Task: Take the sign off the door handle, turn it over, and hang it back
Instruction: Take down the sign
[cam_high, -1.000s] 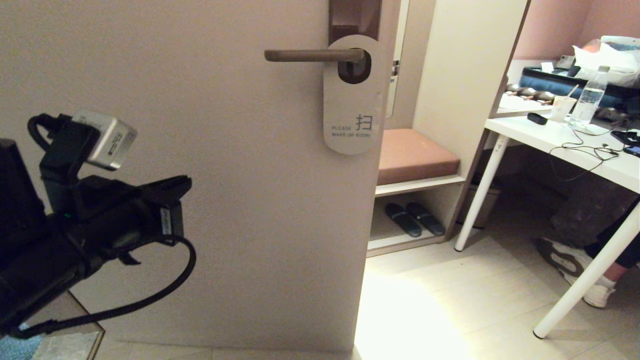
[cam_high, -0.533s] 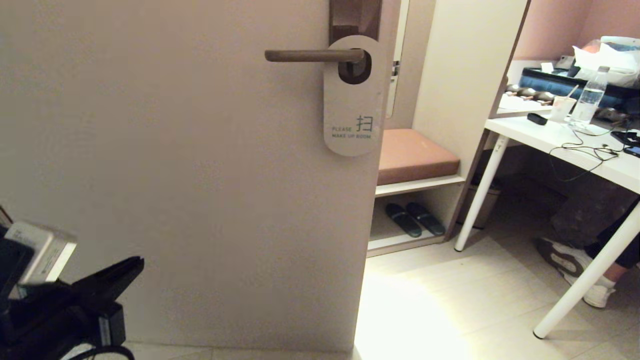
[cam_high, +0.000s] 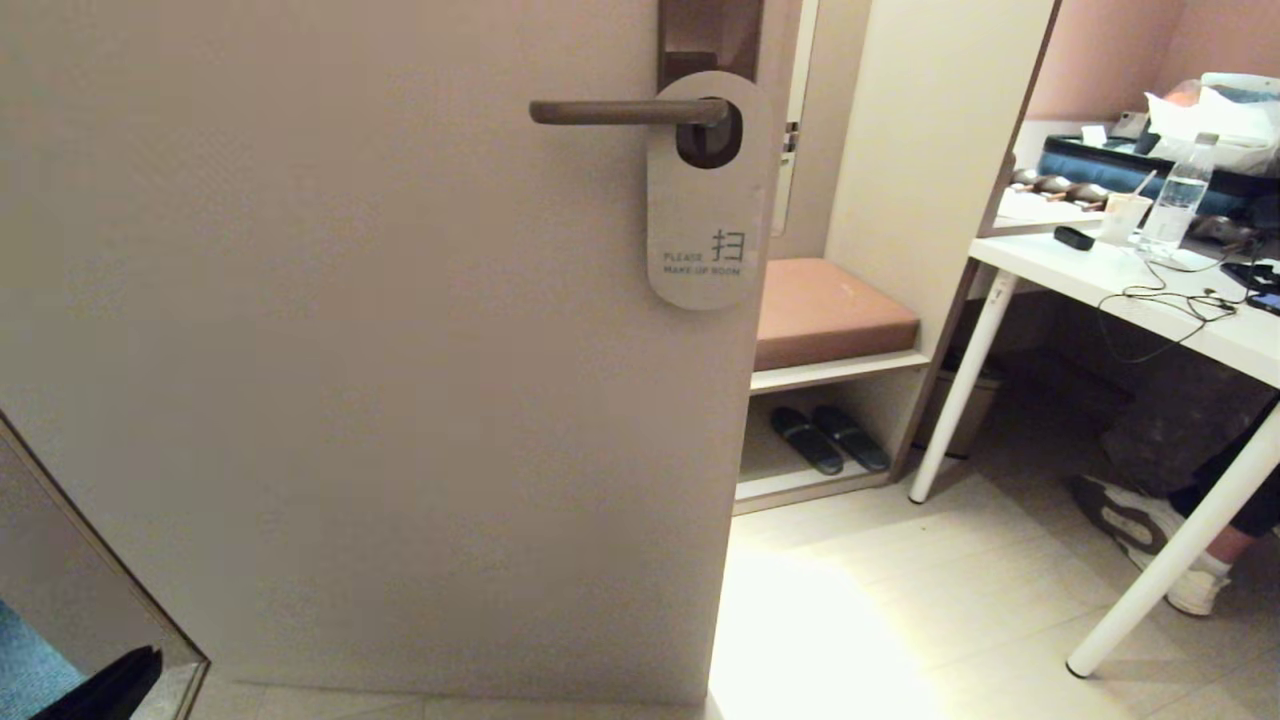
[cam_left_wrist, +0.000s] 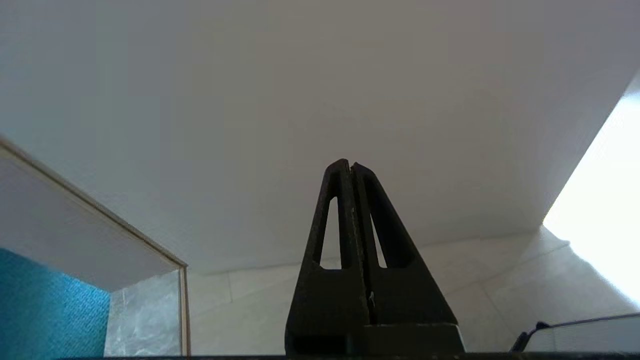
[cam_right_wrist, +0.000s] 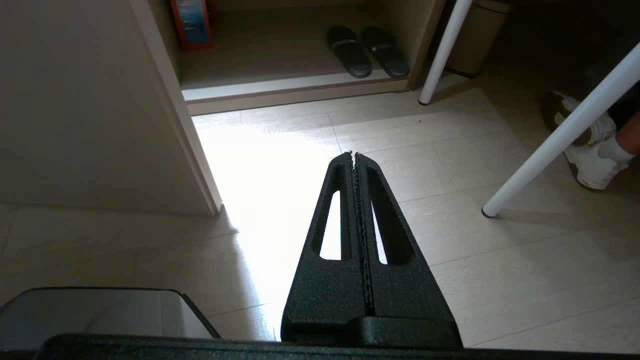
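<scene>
The left gripper (cam_left_wrist: 351, 165) sits low near the foot of the door (cam_high: 350, 350), fingers pressed together and holding nothing; only a dark tip of it shows at the lower left corner of the head view. The right gripper (cam_right_wrist: 355, 155) hangs above the floor tiles (cam_right_wrist: 450, 240), fingers likewise closed and empty. The sign (cam_high: 706, 200) hangs on the door handle (cam_high: 620, 111), white side outward, reading "PLEASE MAKE UP ROOM", the lever passing through its oval hole.
</scene>
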